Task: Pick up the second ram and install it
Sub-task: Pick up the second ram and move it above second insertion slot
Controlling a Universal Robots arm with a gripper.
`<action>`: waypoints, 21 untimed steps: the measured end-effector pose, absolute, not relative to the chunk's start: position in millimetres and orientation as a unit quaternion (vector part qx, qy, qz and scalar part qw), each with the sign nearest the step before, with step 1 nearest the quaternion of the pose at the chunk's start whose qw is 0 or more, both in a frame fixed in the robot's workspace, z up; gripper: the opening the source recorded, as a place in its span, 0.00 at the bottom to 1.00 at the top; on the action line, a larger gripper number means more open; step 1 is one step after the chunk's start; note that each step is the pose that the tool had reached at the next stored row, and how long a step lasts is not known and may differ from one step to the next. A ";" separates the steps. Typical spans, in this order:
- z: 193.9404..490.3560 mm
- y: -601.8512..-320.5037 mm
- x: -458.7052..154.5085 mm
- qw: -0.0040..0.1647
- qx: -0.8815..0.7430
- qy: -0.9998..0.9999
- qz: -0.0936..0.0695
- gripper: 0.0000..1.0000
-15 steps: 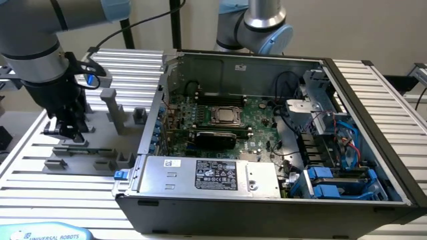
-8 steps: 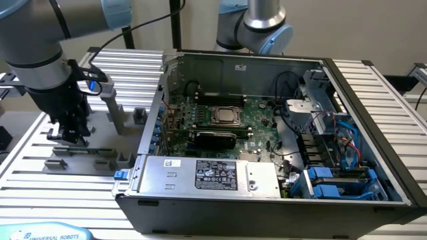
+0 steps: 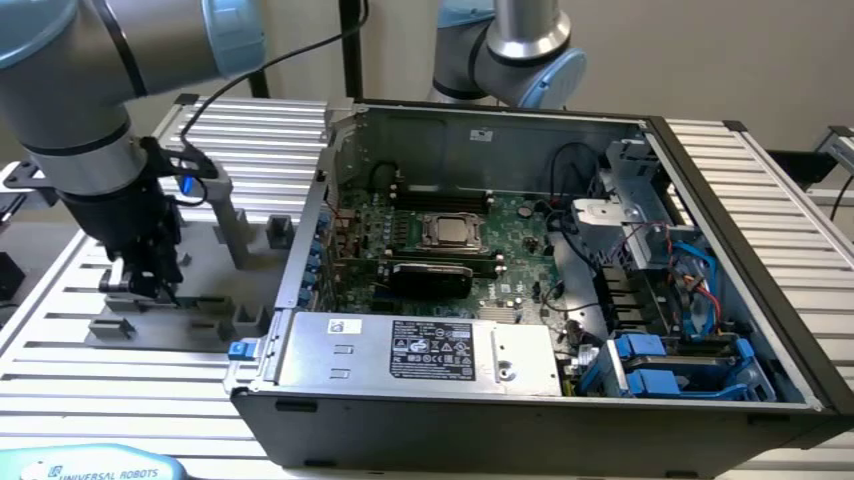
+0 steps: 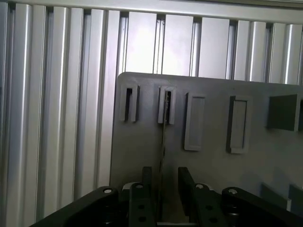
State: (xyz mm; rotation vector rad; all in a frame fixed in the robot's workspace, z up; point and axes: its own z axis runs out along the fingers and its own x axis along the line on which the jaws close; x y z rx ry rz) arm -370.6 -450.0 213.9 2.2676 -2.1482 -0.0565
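Observation:
The second ram (image 4: pixel 163 146) shows edge-on in the wrist view as a thin upright line. It stands in a slotted holder (image 4: pixel 166 105) on a grey fixture plate (image 4: pixel 137 156). My gripper (image 4: pixel 163 182) is open and straddles the stick, one black finger (image 4: pixel 147 177) on each side with a small gap to it. In the exterior view the gripper (image 3: pixel 140 288) hangs low over the same plate (image 3: pixel 200 310), at the exterior view's left of the open computer case (image 3: pixel 534 120).
Beside the stick the fixture has another narrow slot (image 4: pixel 129 104) and wider recesses (image 4: pixel 194 122). Inside the case lie the motherboard (image 3: pixel 514 250) with its CPU socket (image 3: pixel 451 232), a black-covered card (image 3: pixel 430 277), a power supply (image 3: pixel 427 350) and loose cables (image 3: pixel 694 280). A second arm (image 3: pixel 514 50) stands behind the case.

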 end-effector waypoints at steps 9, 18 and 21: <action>201.5 -453.3 -371.1 0.006 0.726 -0.688 -0.021 0.36; 196.1 -453.3 -374.1 0.003 0.721 -0.693 -0.024 0.36; 195.5 -453.3 -374.1 0.003 0.719 -0.694 -0.024 0.36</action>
